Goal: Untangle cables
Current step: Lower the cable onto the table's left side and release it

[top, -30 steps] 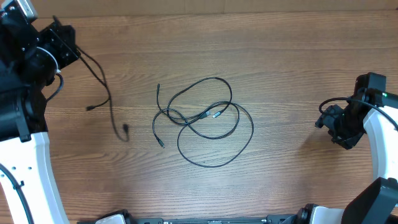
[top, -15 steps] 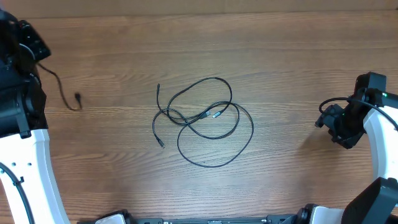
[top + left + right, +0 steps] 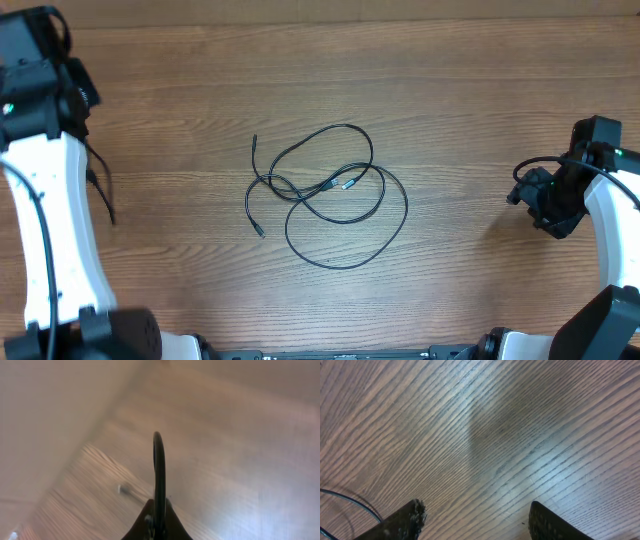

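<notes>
A tangle of thin black cables (image 3: 330,195) lies in loose overlapping loops at the table's middle, with a light plug tip near its centre. My left gripper (image 3: 84,98) is at the far left edge, shut on a separate black cable (image 3: 100,190) that hangs down from it. In the left wrist view the gripper (image 3: 159,521) pinches that cable (image 3: 159,470), which rises straight up in a blurred picture. My right gripper (image 3: 545,205) is open and empty at the right, well clear of the tangle. In the right wrist view it (image 3: 477,522) faces bare wood.
The wooden table (image 3: 470,110) stretches around the tangle. A thin black wire (image 3: 350,500) crosses the lower left corner of the right wrist view. The white arm links stand along both side edges of the overhead view.
My left arm has swung further left and turned, carrying the separate cable over the table's left side. The tangle and the right arm have not moved.
</notes>
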Available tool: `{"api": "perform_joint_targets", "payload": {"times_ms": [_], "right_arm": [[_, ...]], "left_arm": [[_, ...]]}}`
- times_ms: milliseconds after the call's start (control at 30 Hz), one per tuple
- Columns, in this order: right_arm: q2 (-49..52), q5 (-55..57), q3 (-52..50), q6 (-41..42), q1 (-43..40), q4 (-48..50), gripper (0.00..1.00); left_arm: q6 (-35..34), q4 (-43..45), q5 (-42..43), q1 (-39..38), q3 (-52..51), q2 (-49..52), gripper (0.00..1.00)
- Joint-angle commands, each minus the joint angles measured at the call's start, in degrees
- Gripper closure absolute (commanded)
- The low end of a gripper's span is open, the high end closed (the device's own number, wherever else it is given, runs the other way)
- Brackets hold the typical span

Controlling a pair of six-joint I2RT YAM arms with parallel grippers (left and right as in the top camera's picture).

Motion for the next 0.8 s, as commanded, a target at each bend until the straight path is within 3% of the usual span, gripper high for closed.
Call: {"api": "perform_joint_targets", "payload": {"times_ms": [0,267,767], "right_arm": [[0.0,0.1,0.6,0.2,0.3,0.3,0.34],[0.0,0.1,0.6,0.2,0.3,0.2,0.34],[0.0,0.1,0.6,0.2,0.3,0.1,0.35]], "left_arm": [[-3.9,-4.6,7.1,0.3,0.9,5.3,0.96],[-7.8,-15.5,7.7,0.4,0.9,15.1,0.96],[-12.3,-19.8,7.5,8.3,0.9,16.8,0.96]]}}
